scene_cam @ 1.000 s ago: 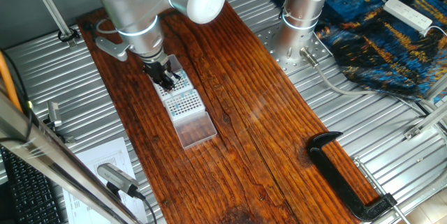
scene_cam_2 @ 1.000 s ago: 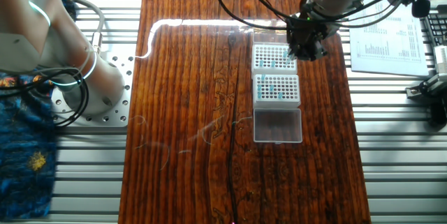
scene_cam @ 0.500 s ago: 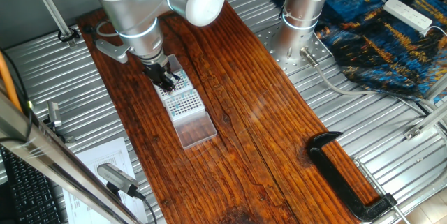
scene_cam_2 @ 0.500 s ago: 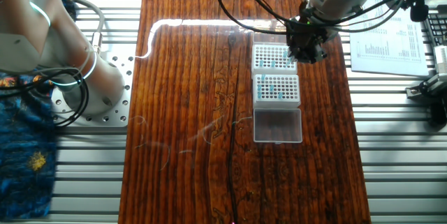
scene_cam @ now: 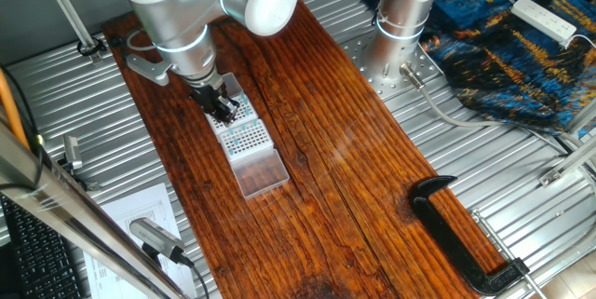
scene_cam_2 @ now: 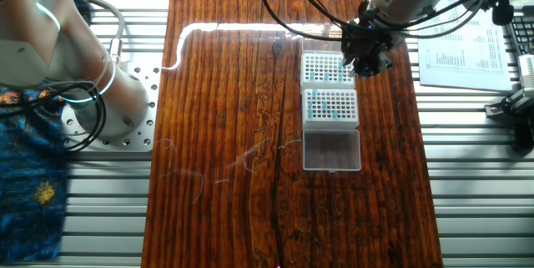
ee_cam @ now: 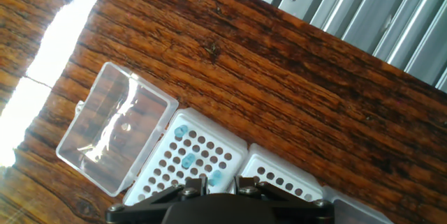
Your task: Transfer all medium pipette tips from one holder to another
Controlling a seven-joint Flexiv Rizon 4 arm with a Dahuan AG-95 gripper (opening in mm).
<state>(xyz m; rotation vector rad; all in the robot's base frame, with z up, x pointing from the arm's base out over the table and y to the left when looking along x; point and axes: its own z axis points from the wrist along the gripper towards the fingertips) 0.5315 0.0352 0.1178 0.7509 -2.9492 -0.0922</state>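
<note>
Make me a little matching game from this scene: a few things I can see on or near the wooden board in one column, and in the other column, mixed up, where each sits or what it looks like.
Things
1. gripper
2. clear lid
3. black clamp
4. printed paper

Descriptions
A. lies on the metal table beside the board
B. hangs over the white tip racks
C. lies open on the board at the end of the racks
D. rests at the board's edge, far from the racks

Pairs: 1-B, 2-C, 3-D, 4-A
</note>
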